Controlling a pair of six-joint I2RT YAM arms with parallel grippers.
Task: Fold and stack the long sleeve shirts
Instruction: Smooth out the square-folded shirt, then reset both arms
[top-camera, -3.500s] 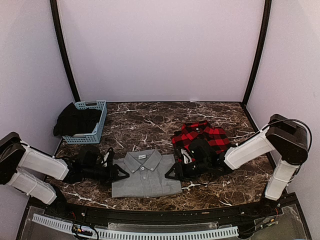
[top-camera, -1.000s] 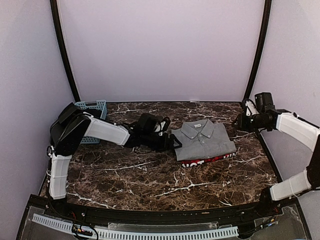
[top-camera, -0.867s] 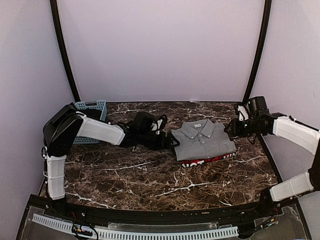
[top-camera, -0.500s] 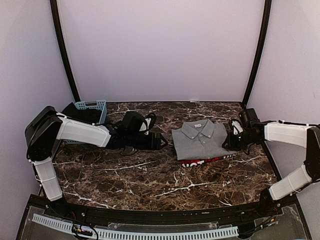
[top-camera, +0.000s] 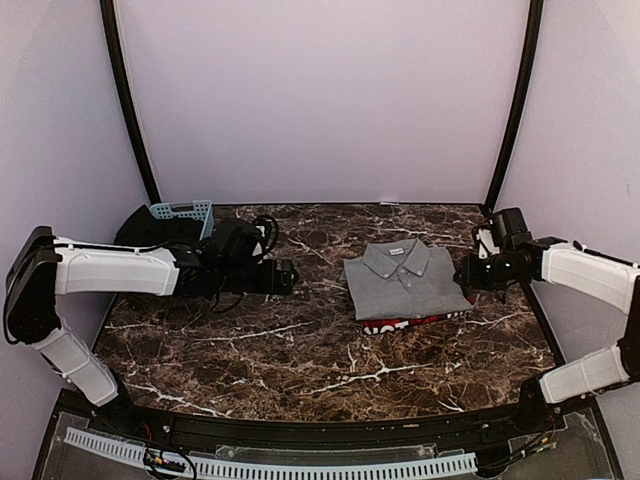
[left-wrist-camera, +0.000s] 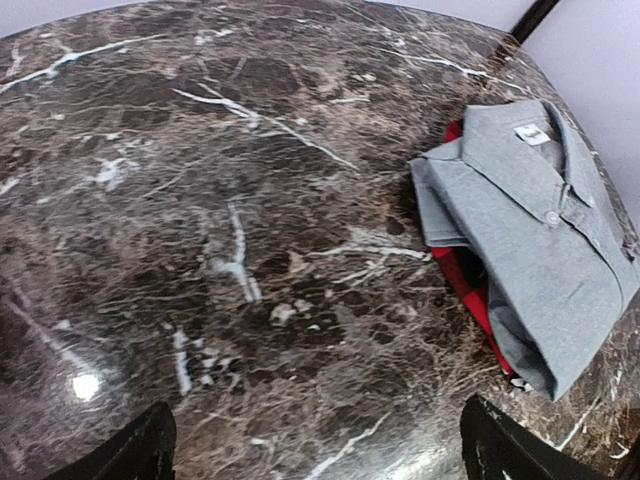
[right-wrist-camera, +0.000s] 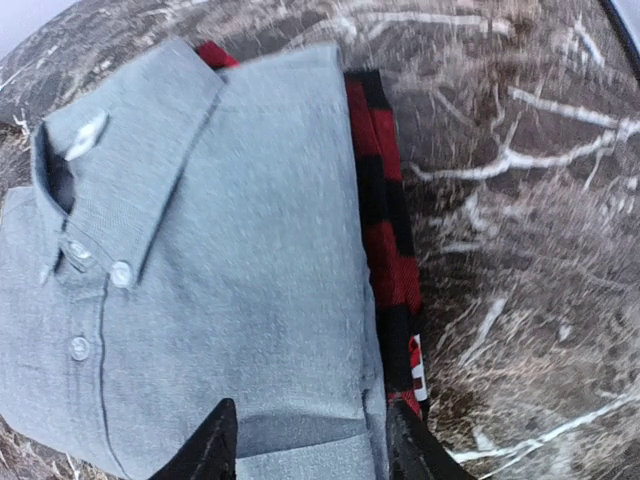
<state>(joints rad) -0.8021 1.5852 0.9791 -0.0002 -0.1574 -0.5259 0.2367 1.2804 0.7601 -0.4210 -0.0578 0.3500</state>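
I see the grey shirt folded into a neat rectangle, collar buttoned and facing up, lying flat on the folded plaid shirt, whose red-and-black edge with white lettering peeks out along its near side, right of the table's middle.

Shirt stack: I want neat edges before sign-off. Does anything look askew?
Slightly. The grey shirt lies folded on the plaid flannel, but a strip of red plaid sticks out along its near edge, so the edges aren't flush.

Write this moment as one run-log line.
stack: grey shirt atop plaid flannel | left gripper: open, away | right gripper: open, at stack edge
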